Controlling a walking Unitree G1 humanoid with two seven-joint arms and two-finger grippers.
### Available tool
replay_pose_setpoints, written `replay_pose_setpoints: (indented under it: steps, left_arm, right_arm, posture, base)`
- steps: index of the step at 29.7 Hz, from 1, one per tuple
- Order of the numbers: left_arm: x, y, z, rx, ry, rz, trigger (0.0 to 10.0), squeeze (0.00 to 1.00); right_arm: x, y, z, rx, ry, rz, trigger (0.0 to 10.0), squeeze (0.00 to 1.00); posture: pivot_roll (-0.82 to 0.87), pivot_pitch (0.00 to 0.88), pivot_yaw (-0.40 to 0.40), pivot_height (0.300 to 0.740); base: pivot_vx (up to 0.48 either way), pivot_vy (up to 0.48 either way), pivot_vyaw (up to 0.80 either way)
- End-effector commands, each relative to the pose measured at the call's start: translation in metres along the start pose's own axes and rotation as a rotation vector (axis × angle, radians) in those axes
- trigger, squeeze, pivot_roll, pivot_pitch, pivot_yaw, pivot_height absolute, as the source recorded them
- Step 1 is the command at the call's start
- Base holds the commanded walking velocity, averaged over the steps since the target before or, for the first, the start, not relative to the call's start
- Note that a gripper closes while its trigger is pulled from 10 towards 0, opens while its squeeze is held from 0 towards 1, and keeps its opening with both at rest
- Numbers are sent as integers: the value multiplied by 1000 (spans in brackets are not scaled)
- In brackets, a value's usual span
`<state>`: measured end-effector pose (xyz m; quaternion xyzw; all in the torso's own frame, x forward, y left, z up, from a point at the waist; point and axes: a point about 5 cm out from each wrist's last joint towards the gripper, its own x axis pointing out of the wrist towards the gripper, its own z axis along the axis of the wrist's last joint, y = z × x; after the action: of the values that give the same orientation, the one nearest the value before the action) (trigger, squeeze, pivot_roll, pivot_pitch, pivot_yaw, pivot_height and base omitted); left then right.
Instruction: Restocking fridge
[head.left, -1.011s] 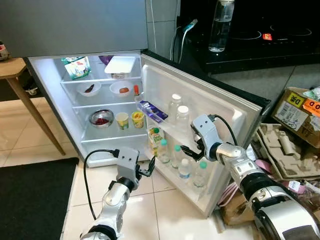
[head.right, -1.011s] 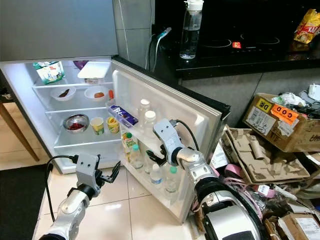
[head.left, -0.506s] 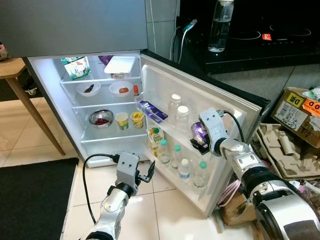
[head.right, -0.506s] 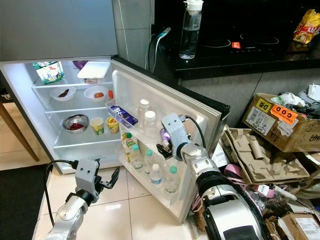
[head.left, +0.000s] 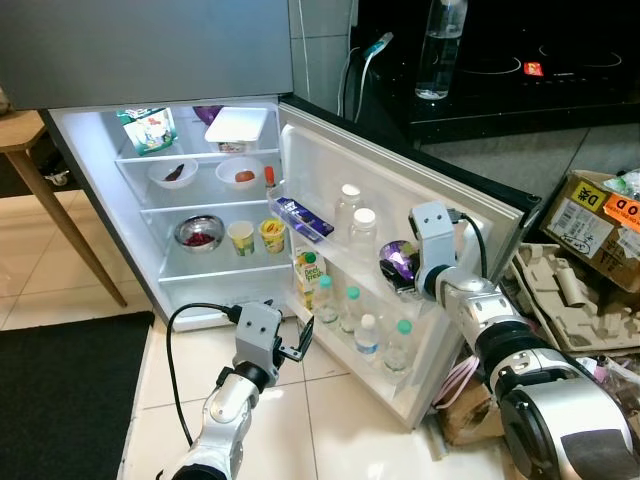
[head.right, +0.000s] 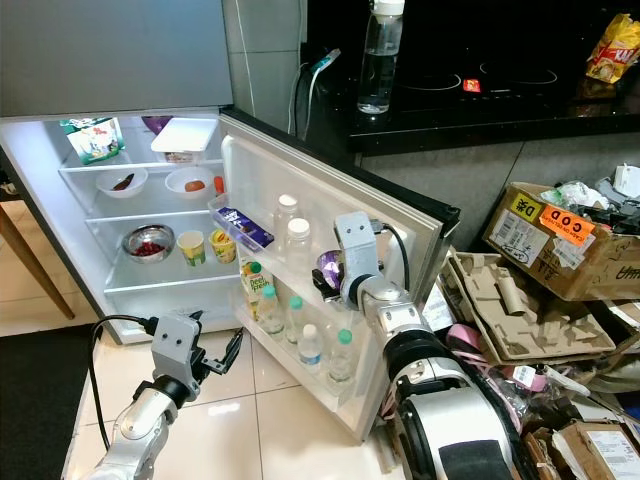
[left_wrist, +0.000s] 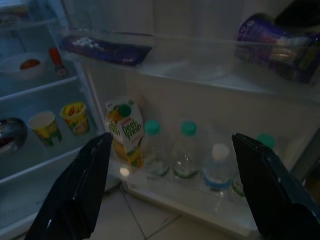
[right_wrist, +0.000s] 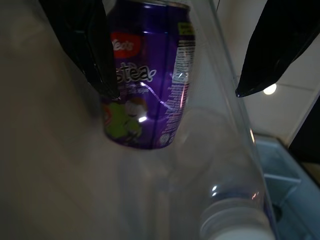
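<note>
A purple tea can (head.left: 400, 262) lies tilted in the fridge door's upper shelf (head.left: 330, 235), behind its clear rail. The left wrist view shows the can (left_wrist: 275, 47) inside that rail. My right gripper (head.left: 398, 275) is at the can and open. In its wrist view the can (right_wrist: 147, 75) sits against one finger (right_wrist: 85, 45), with the other finger well apart from it. My left gripper (head.left: 300, 343) hovers open well above the floor, in front of the door's lower shelf, facing a juice carton (left_wrist: 125, 132) and several water bottles (left_wrist: 187, 150).
Two white-capped bottles (head.left: 355, 212) and a purple bar (head.left: 303, 218) share the upper door shelf. Bowls and cups stand on the fridge shelves (head.left: 215, 275). Cardboard boxes (head.left: 590, 215) and an egg tray (head.left: 560, 300) crowd the right. A wooden table leg (head.left: 60, 220) and a black mat (head.left: 60, 400) are at the left.
My right gripper has shifted a little at the door's upper shelf, and the purple can now shows there between spread fingers. The left gripper has hardly moved.
</note>
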<state>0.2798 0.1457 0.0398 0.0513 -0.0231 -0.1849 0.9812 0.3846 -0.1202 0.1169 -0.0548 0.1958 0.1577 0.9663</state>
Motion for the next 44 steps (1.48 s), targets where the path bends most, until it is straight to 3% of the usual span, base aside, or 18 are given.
replay_pose_setpoints:
  steps: [1,9,15,19,33,36,40,44]
  left_arm:
    - [-1,-2,1,2,-12,-9,10000,0]
    - [-4,7,13,28,-61,16,10000,0]
    - [-6,9,18,40,-75,18,10000,0]
    - [-7,7,20,43,-77,16,10000,0]
    - [-5,4,24,40,-82,9,10000,0]
    - [-5,4,24,38,-82,11,10000,0]
    - [-4,2,25,33,-81,14,10000,0]
    - [-3,1,25,30,-82,14,10000,0]
  right_arm:
    - [1,5,-7,5,47,21,10000,0]
    - [2,2,-3,40,69,22,10000,0]
    - [1,-4,3,5,67,-12,10000,0]
    - [0,-10,10,-138,57,-64,10000,0]
    - [-1,-18,29,-340,26,-135,10000,0]
    - [-1,-19,24,-376,63,-127,10000,0]
    - [-1,-18,3,-378,143,-121,10000,0]
    - [-3,-22,-5,-352,171,-141,10000,0]
  posture:
    - [-90,79,-37,740]
    - [-73,95,-43,740]
    - [-53,102,-48,740]
    - [-53,98,-53,740]
    - [-57,95,-59,740]
    - [-64,97,-65,740]
    - [-64,99,-70,740]
    - [-67,100,-71,740]
  base:
    - [0,0,0]
    - [0,0,0]
    - [0,0,0]
    - [0,0,0]
    - [0,0,0]
    - [0,0,0]
    - [0,0,0]
    - [0,0,0]
